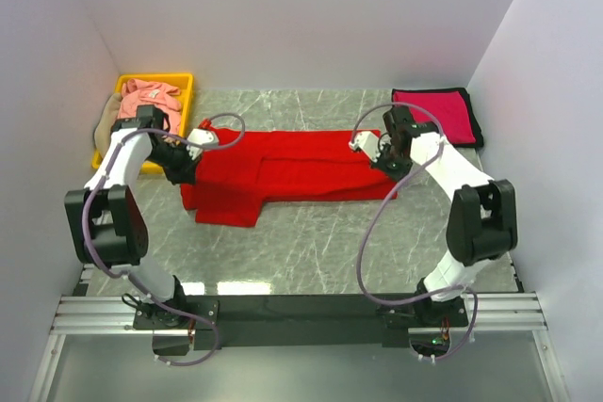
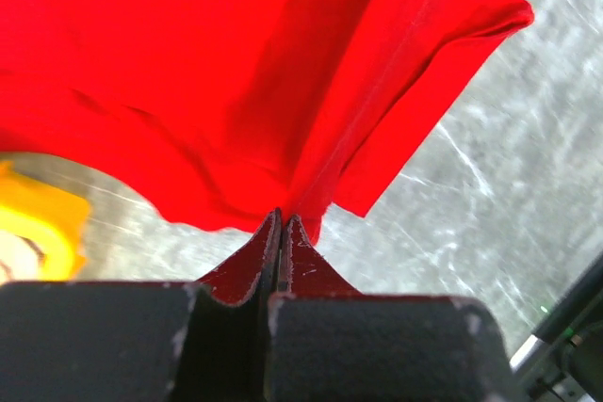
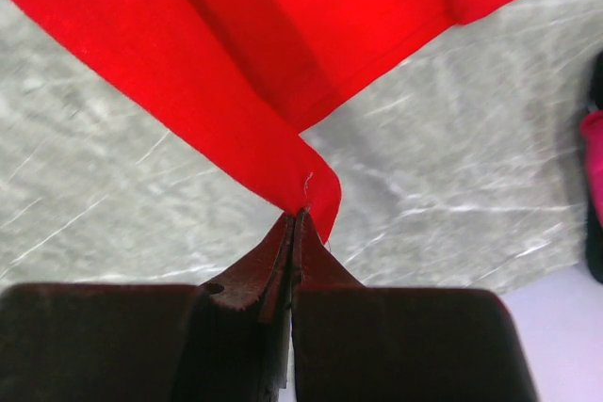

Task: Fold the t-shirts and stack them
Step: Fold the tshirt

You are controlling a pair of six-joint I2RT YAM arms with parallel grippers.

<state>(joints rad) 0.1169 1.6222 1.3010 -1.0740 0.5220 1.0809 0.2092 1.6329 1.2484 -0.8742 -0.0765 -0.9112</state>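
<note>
The bright red t-shirt (image 1: 292, 171) lies lengthwise across the middle of the counter (image 1: 311, 251), partly folded. The left claw (image 2: 281, 225) is clamped on its left edge and the right claw (image 3: 298, 221) on a corner at its right end. This paired grip probably keeps the cloth taut so that a fold can be carried over evenly.

Five t-shirts are counted:
- The red one, in work.
- One crimson-magenta t-shirt (image 1: 435, 112), laid flat at the far right, on top of a black t-shirt, presumably the base of the stack.
- One salmon pink t-shirt (image 1: 151, 96) and one tan t-shirt (image 1: 106, 124), kept in the single yellow bin (image 1: 186, 82) at the far left.

Two claws are engaged.
</note>
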